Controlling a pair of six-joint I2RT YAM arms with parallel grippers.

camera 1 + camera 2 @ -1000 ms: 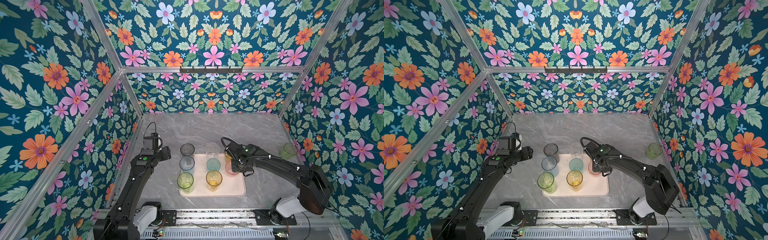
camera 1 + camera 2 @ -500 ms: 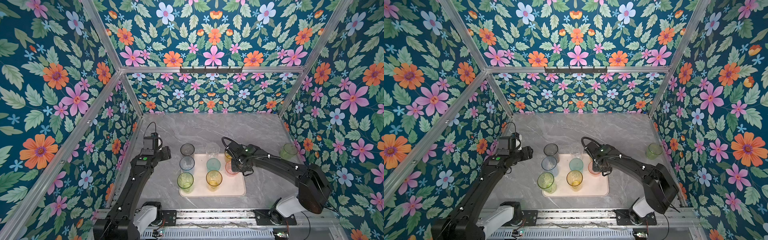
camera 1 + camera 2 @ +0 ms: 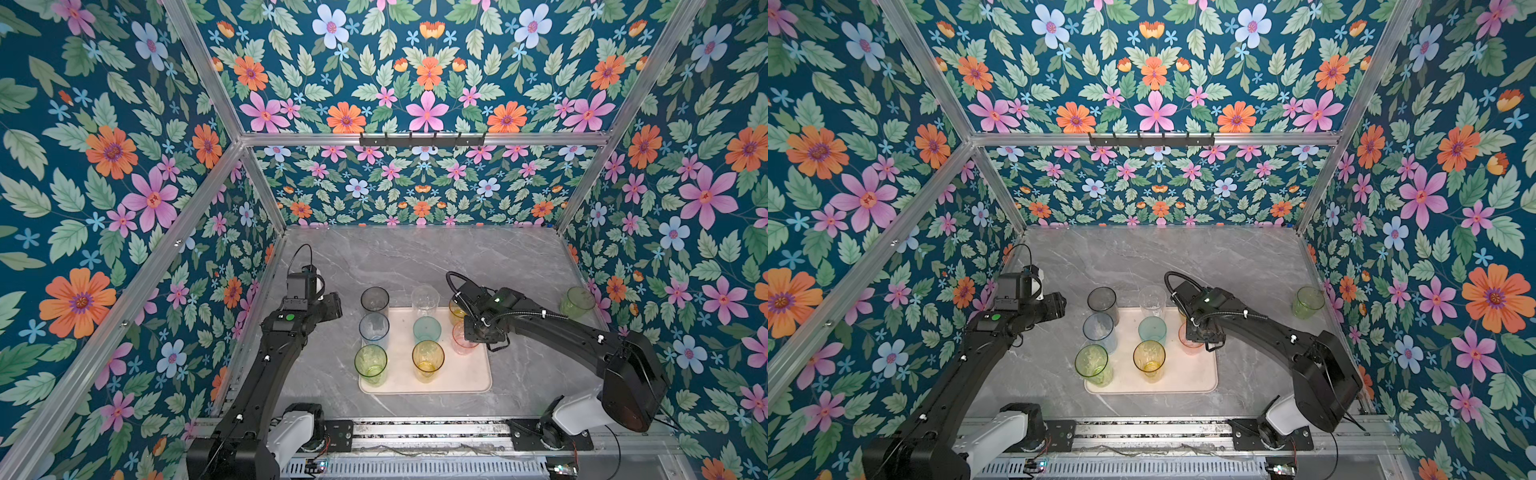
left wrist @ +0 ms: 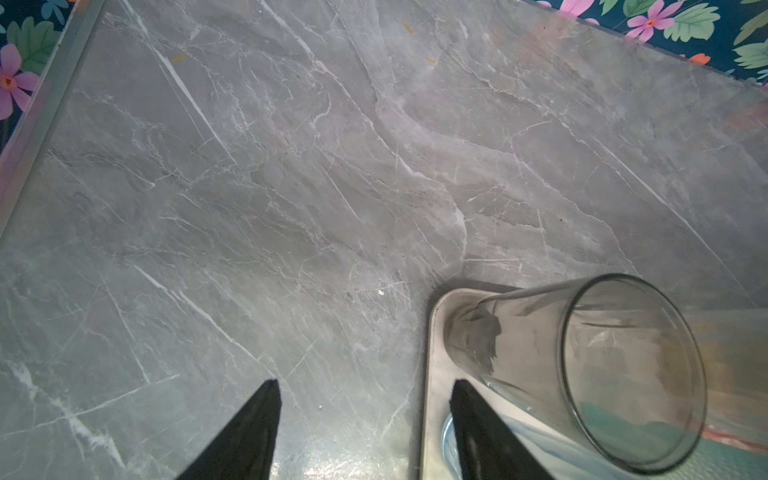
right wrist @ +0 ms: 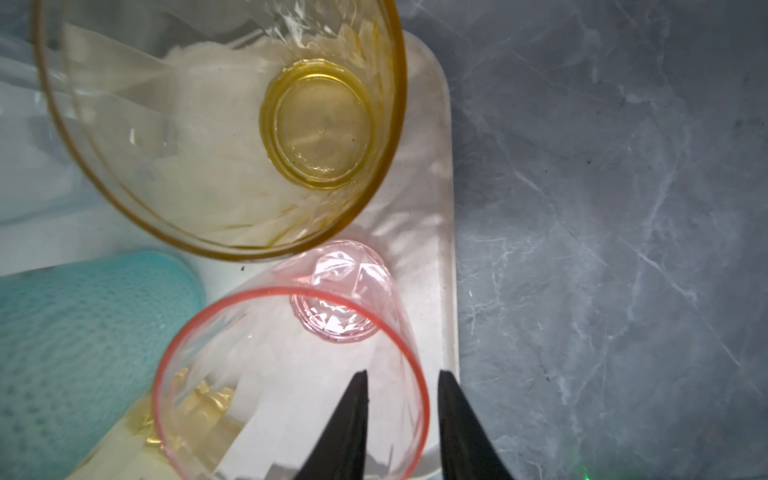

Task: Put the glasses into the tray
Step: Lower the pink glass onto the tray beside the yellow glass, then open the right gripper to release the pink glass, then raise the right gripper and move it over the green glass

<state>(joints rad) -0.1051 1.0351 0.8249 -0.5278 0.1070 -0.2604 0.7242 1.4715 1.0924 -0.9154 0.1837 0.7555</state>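
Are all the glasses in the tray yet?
Nearly. Eight glasses stand in the tray, the pink glass among them. The right gripper's jaws stand apart around its rim, so it looks set down. Left to do: one green glass by the right wall, outside the tray. The left gripper is open and empty.

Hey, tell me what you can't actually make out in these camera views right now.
- Right gripper and left gripper: fingers hidden under their own wrists in both top views.
- Far amber tumbler: mostly covered by the right arm in both top views.
- Teal tumbler: blurred and cut off by the frame edge in the right wrist view.
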